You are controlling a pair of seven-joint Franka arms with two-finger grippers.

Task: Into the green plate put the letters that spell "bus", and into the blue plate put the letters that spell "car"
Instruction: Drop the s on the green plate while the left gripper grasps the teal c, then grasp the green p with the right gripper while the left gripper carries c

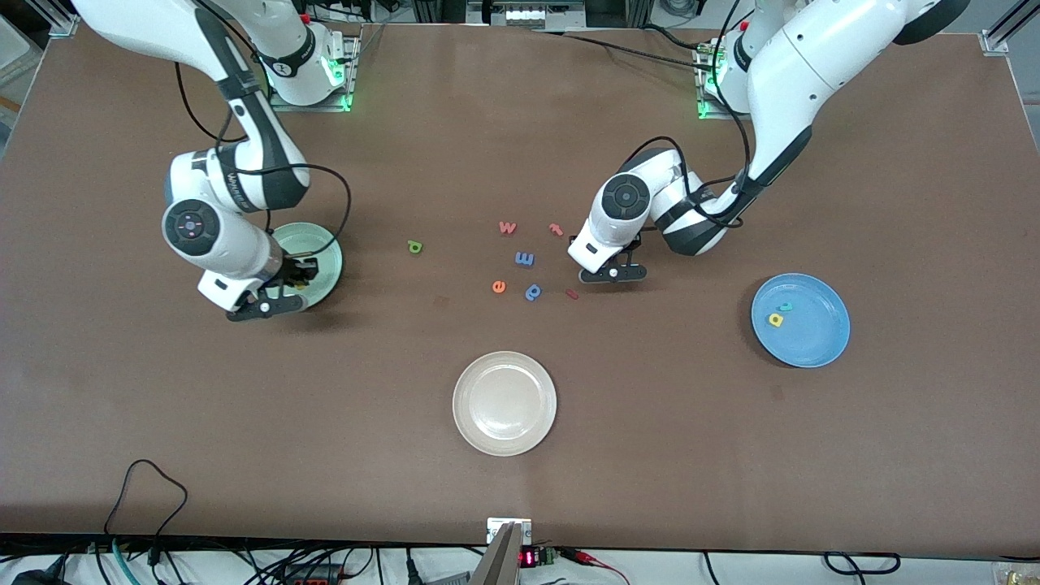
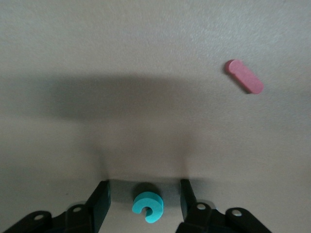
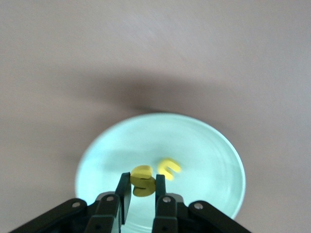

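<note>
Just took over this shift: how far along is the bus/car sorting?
Done: two letters lie in the blue plate, one yellow letter in the green plate. In hand: right gripper holds a yellow letter over that plate; left gripper's fingers straddle the teal c on the table. Left: green b.

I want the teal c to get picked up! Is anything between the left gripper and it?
No. The teal c lies on the bare table right between the left gripper fingers, with gaps on both sides. The pink piece lies well apart.
</note>
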